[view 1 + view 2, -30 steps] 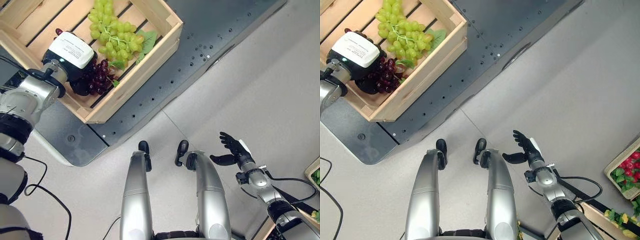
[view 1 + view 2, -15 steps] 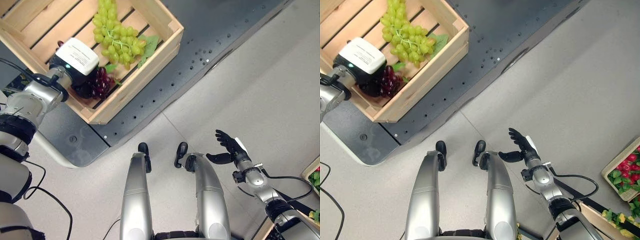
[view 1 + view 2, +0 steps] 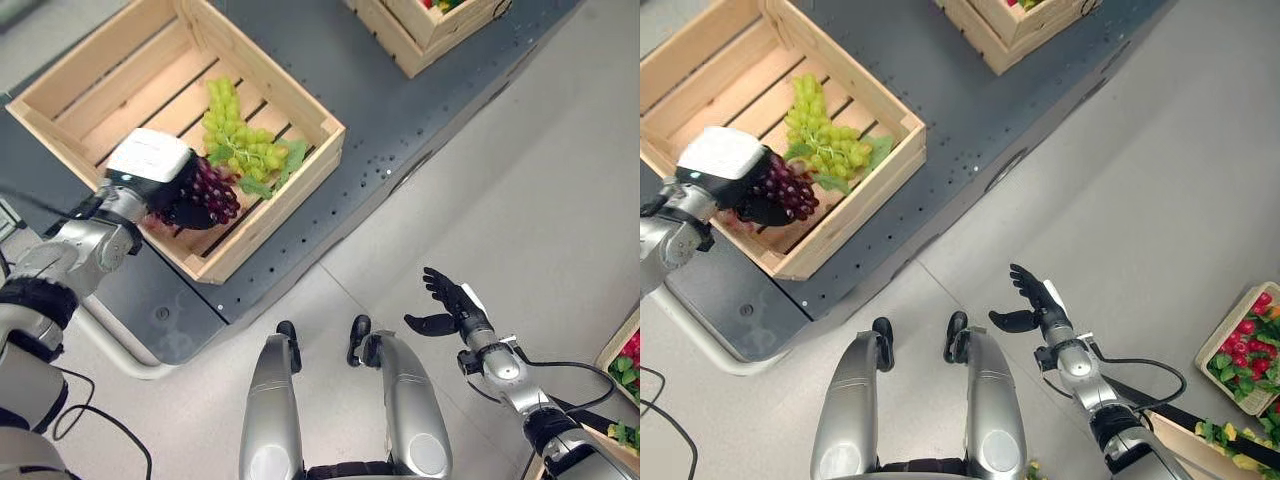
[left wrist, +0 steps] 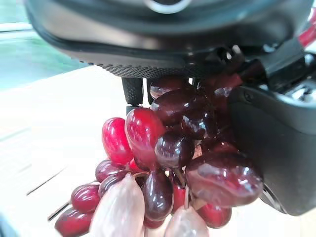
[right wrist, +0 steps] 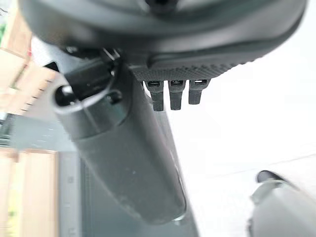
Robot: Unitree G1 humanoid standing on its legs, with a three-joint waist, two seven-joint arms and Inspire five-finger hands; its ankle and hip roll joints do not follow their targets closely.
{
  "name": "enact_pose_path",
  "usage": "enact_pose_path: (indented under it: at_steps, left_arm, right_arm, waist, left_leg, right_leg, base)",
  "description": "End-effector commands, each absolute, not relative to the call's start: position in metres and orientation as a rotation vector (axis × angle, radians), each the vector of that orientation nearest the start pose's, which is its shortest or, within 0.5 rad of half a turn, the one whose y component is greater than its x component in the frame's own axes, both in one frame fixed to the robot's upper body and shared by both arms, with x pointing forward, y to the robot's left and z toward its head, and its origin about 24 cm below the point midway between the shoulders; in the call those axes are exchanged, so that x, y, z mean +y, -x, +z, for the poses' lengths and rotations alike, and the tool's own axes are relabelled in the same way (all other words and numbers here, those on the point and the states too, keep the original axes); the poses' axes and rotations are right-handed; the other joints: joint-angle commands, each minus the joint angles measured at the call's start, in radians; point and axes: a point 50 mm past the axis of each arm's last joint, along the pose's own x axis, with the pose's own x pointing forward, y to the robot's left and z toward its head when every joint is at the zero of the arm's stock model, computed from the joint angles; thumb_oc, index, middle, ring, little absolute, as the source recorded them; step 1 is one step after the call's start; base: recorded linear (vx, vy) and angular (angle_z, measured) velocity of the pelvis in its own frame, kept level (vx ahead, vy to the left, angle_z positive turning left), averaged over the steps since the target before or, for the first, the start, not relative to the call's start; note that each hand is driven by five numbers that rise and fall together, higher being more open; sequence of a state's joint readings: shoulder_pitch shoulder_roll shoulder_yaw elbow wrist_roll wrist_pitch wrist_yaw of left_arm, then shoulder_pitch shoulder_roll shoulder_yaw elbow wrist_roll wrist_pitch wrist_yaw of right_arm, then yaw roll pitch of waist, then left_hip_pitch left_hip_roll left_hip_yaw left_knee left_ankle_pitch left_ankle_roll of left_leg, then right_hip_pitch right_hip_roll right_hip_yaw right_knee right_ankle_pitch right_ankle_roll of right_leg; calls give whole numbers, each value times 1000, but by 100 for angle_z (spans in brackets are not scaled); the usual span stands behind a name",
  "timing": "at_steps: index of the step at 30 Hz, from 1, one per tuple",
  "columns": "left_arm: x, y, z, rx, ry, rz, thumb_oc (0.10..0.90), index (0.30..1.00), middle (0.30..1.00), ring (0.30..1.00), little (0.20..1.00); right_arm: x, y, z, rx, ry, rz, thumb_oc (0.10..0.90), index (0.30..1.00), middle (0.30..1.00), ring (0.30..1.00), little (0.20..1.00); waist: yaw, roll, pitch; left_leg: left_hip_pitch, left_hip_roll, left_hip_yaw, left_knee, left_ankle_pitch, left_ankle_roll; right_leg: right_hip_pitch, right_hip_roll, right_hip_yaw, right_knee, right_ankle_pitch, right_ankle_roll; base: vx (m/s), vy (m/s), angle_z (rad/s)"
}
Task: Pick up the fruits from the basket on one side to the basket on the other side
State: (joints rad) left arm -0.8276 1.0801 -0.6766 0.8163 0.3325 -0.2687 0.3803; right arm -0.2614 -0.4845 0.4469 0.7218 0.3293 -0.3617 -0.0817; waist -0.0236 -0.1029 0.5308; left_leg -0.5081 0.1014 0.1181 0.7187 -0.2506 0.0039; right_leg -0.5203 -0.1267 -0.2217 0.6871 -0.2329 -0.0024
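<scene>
Left hand curled round a bunch of dark red grapes, thumb and fingers clamped on it, seen close in the left wrist view with the berries hanging past the fingers. Held above the near part of a slatted wooden crate, over the near rim, apparently clear of the slats. Inside the same crate, toward its right corner, a bunch of green grapes with a leaf, lying on the slats just beside the red bunch. Far half of the crate bare, plenty of free slat there. Crate set cornerwise on a dark grey platform, its near corner close to the platform's edge; a broad strip of platform left open to the right of it. At the top edge, a second wooden crate on the same platform, well apart from the first. Pale floor wide and open between the platform and the right side. Right hand out over that floor, fingers spread and straight, holding nothing, well apart from everything. At the far right edge, another crate with red fruit and greenery, rim only partly in view.
</scene>
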Motion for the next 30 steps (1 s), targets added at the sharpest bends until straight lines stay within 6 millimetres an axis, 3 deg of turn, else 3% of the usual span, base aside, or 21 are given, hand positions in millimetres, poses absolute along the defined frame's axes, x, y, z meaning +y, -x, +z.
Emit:
enact_pose_path:
  at_steps: [1,4,5,7,9,11,12,13,14,19,24,27,30]
  left_arm:
    - [347,-332,248,-451,-1147,576,400,300,300,300,300]
    - [338,-332,232,-458,-943,596,400,300,300,300,300]
    - [331,-332,222,-463,-810,597,400,300,300,300,300]
    - [326,-334,218,-466,-717,597,400,300,300,300,300]
    - [319,-339,214,-470,-553,587,400,300,300,300,300]
    - [314,-343,214,-480,-452,577,400,300,300,300,300]
    - [314,-343,214,-480,-451,577,400,300,300,300,300]
    - [309,-347,213,-483,-331,554,400,300,300,300,300]
    - [308,-349,212,-476,-280,540,400,300,300,300,300]
    - [296,-361,208,-421,-85,401,400,300,300,300,300]
    - [276,-373,217,-419,28,256,400,300,300,300,300]
    - [250,-379,231,-454,38,123,400,300,300,300,300]
    - [235,-381,247,-503,31,27,400,300,300,300,300]
  right_arm:
    - [-231,-283,18,-16,249,-59,800,900,900,900,900]
    - [-224,-301,45,-117,171,-108,800,900,900,900,900]
    - [-210,-317,70,-204,139,-109,800,900,900,900,900]
    - [-197,-328,88,-265,124,-93,800,900,900,900,900]
    - [-174,-342,121,-385,59,-6,800,900,900,900,900]
    - [-157,-347,143,-473,42,65,800,900,900,900,900]
    - [-157,-347,143,-473,42,65,800,900,900,900,900]
    - [-140,-348,163,-550,18,148,800,900,900,900,900]
    - [-134,-350,171,-567,16,184,800,900,900,900,900]
    - [-105,-356,184,-460,13,548,800,900,900,900,900]
    - [-98,-366,188,-358,4,636,800,900,900,900,900]
    - [-92,-372,198,-290,-91,699,800,900,900,900,900]
    - [-85,-376,195,-166,-175,747,800,900,900,900,900]
  waist:
    - [37,68,-24]
    - [51,89,-49]
    - [60,107,-69]
    - [66,120,-87]
    - [75,134,-117]
    - [80,140,-137]
    - [80,141,-136]
    - [87,146,-171]
    - [89,147,-184]
    - [99,137,-274]
    - [114,128,-335]
    - [125,123,-382]
    - [130,122,-408]
  left_leg:
    - [150,-57,23,-174,33,46]
    - [213,-71,16,-211,38,43]
    - [238,-78,18,-235,55,45]
    - [267,-85,14,-259,60,42]
    - [314,-96,4,-302,68,35]
    - [341,-103,-4,-326,73,32]
    - [342,-103,-4,-326,74,32]
    - [374,-110,-10,-357,78,28]
    - [391,-112,-13,-373,80,26]
    - [489,-123,-35,-480,106,11]
    - [537,-123,-43,-540,124,0]
    - [573,-123,-60,-615,157,-10]
    - [596,-120,-65,-673,180,-18]
  right_leg:
    - [141,-53,4,-61,38,53]
    - [198,-61,-2,-92,34,52]
    - [225,-66,-14,-117,38,38]
    - [254,-67,-20,-139,34,36]
    - [310,-67,-33,-185,31,32]
    - [341,-67,-43,-212,32,31]
    - [342,-67,-43,-213,32,31]
    - [385,-66,-61,-256,36,31]
    - [406,-63,-68,-279,39,32]
    - [540,-45,-98,-438,77,45]
    - [602,-42,-127,-513,112,57]
    - [643,-30,-137,-591,153,69]
    - [665,-20,-141,-648,180,76]
  base:
    - [52,-6,1]
    - [44,0,3]
    - [22,12,4]
    - [44,12,6]
    - [57,-13,5]
    - [26,-23,4]
    - [37,-56,6]
    - [47,-64,6]
    - [60,-100,7]
    - [60,-121,10]
    - [49,-126,13]
    - [5,-154,14]
    - [-4,-137,-2]
